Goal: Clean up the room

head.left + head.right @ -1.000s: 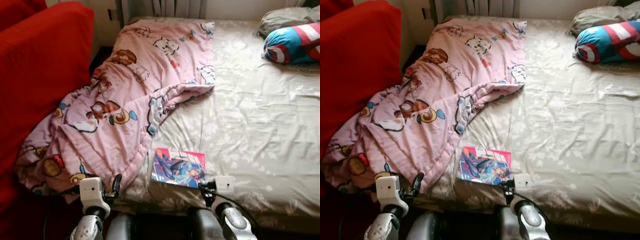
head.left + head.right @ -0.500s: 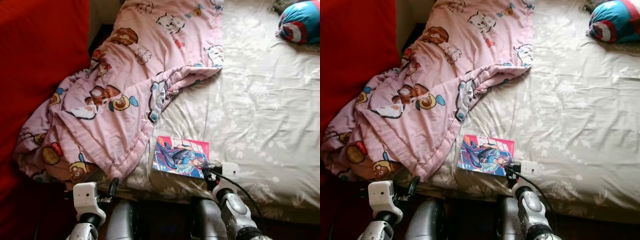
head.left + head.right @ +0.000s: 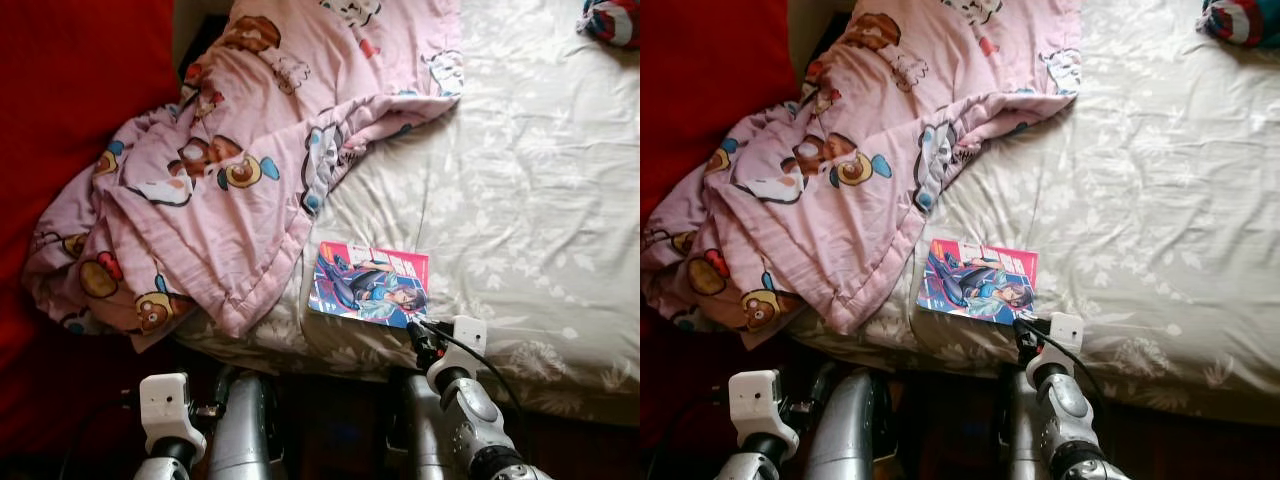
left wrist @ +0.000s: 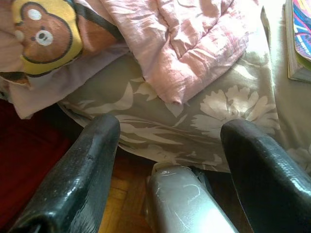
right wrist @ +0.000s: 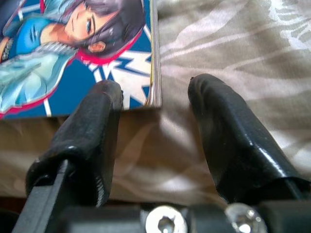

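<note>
Book [image 3: 370, 284] lies flat near the near edge of the bed [image 3: 540, 200], just right of the pink quilt's [image 3: 230, 170] hanging corner, cover up; its long axis runs left to right across the bed, slightly skewed so the right end sits nearer than the left; the spine or page edge seen in the right wrist view faces right, toward bare sheet.

Right gripper [image 3: 428, 340] sits at the book's near right corner, fingers spread and empty; in the right wrist view one finger [image 5: 92, 126] overlaps the cover's corner while the other stands over bare sheet, so the corner falls between them, not yet pinched.

Judgement on the step in hand, taking up the book: a flat book on soft bedding gives little to bite on; the better course looks to be sliding one finger under the near edge, pressing into the mattress to get beneath, with the other finger on the cover; gripping further in than the corner would keep the book from drooping or fanning open; closing only at the corner risks catching a few pages or a fold of sheet along with it.

Left gripper [image 3: 205, 405] hangs above bed level, just beyond the bed's near edge, fingers apart and holding nothing; its wrist view looks at the sheet's overhang and the quilt's corner.
</note>
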`<state>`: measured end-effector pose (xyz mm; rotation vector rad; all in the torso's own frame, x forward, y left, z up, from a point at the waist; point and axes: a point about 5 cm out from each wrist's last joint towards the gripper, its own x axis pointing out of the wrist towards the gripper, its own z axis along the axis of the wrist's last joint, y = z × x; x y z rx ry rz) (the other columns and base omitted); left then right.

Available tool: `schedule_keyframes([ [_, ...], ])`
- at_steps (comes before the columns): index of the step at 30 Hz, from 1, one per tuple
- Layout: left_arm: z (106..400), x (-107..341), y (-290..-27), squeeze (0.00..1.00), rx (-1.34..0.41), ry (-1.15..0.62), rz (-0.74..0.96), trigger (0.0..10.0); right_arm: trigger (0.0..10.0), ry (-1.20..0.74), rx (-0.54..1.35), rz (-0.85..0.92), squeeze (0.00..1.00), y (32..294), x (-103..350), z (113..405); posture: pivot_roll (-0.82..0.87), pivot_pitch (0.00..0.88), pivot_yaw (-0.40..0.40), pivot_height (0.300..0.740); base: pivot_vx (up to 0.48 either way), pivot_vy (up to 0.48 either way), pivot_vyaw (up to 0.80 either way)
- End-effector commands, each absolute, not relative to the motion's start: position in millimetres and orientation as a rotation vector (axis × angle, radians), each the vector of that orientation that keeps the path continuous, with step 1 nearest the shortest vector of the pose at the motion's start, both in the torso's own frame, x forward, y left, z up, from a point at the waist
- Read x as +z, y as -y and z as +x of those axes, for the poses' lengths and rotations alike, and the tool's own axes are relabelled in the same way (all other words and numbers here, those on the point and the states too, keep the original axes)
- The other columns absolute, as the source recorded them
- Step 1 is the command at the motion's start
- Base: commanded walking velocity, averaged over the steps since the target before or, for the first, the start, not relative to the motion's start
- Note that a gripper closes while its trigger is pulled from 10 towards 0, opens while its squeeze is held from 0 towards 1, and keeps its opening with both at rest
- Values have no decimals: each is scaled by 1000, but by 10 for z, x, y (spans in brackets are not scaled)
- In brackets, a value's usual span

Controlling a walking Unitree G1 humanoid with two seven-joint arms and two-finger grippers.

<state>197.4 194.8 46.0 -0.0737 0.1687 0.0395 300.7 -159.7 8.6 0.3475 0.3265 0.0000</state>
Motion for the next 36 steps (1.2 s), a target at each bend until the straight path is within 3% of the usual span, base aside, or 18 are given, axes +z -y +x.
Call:
schedule_keyframes([
  [1, 1889, 421, -1996, 0, 52, -206, -52, 10000, 10000, -336, -2, 380, 0, 1582, 55, 2979, 124, 360, 76, 583, 0, 0, 0],
  [11, 1850, 443, -1989, 0, 37, -222, -34, 10000, 10000, -341, 6, 631, 0, 1631, 11, 2946, 139, 359, 84, 583, 0, 0, 0],
  [13, 1853, 452, -1986, 0, 32, -222, -29, 10000, 10000, -333, 33, 763, 0, 1606, -8, 2923, 142, 359, 87, 583, 0, 0, 0],
  [20, 1856, 455, -2001, 0, 26, -227, -20, 10000, 10000, -381, 78, 885, 0, 1519, -99, 2832, 154, 355, 95, 583, 0, 0, 0],
  [28, 1843, 442, -2024, 0, 24, -235, -10, 10000, 10000, -480, 111, 869, 0, 1396, -211, 2724, 155, 350, 99, 583, 0, 0, 0],
  [36, 1870, 418, -2010, 0, 12, -242, -2, 10000, 10000, -475, 30, 864, 0, 1467, -258, 2678, 150, 342, 101, 583, 0, 0, 0],
])
